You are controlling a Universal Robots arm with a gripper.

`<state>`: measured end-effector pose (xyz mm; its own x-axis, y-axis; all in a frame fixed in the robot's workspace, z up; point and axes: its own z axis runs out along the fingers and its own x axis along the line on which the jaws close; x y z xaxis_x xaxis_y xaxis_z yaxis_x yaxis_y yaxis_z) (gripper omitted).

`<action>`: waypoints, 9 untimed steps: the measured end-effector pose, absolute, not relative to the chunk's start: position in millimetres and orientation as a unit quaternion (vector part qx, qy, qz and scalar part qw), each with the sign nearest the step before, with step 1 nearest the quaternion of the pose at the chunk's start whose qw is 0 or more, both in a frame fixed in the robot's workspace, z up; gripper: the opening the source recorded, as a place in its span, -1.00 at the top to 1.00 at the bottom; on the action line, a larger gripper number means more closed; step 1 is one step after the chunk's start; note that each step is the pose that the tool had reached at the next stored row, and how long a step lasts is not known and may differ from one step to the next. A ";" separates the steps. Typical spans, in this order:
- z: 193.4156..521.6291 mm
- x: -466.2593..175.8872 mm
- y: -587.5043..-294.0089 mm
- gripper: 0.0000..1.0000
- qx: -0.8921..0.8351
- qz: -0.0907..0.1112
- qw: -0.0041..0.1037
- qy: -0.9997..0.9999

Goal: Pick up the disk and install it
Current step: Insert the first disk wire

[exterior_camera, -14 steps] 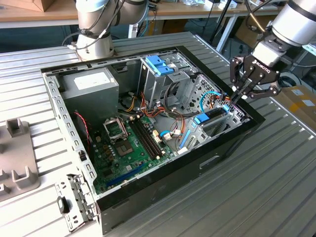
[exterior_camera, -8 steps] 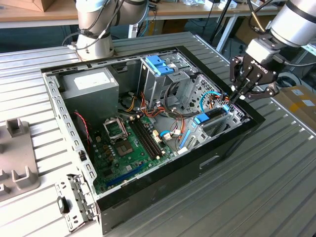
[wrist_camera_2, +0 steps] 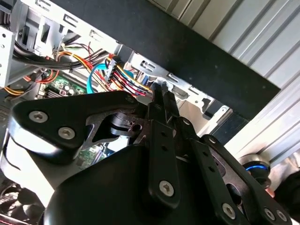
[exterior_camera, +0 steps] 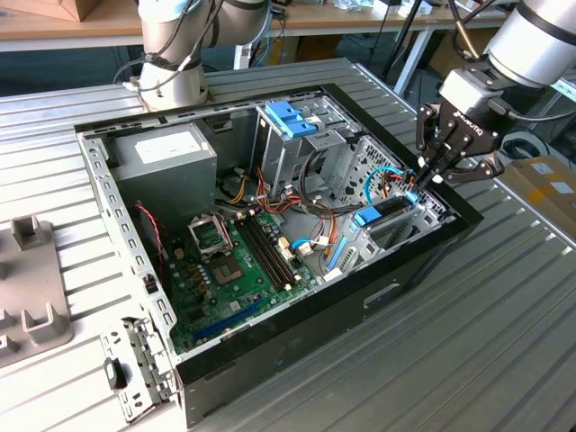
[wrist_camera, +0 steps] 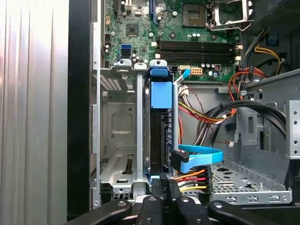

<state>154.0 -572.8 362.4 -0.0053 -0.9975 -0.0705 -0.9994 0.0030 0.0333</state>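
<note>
Right now we see the gripper (exterior_camera: 423, 173) lowered over the corner of the open computer case (exterior_camera: 297, 328) at the exterior view's right, its dark fingers (wrist_camera: 161, 190) pressed together on the end of the disk (wrist_camera: 161, 126). That disk stands on edge in the metal drive bay (wrist_camera: 119, 140), its light-blue frame running along the top edge and a blue tab at the far end. Just beside the fingers we note a blue flat cable (wrist_camera: 199, 157) and a bundle of red, orange and yellow wires (wrist_camera: 192, 180). Further out lies the green motherboard (exterior_camera: 238, 261), then the grey power supply box (exterior_camera: 166, 157) and the metal cage with a blue latch (exterior_camera: 290, 121). Everything rests on a ribbed metal table (exterior_camera: 486, 342)
</note>
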 end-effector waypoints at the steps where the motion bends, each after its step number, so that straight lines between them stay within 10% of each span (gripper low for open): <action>1: 362.3 152.8 -572.7 0.65 -0.701 0.037 0.013 0.712; 9: 361.0 141.6 -572.4 0.65 -0.683 0.036 0.014 0.729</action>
<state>141.6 -572.4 361.0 -0.0661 -0.9953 -0.0704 -0.9974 0.0638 0.0333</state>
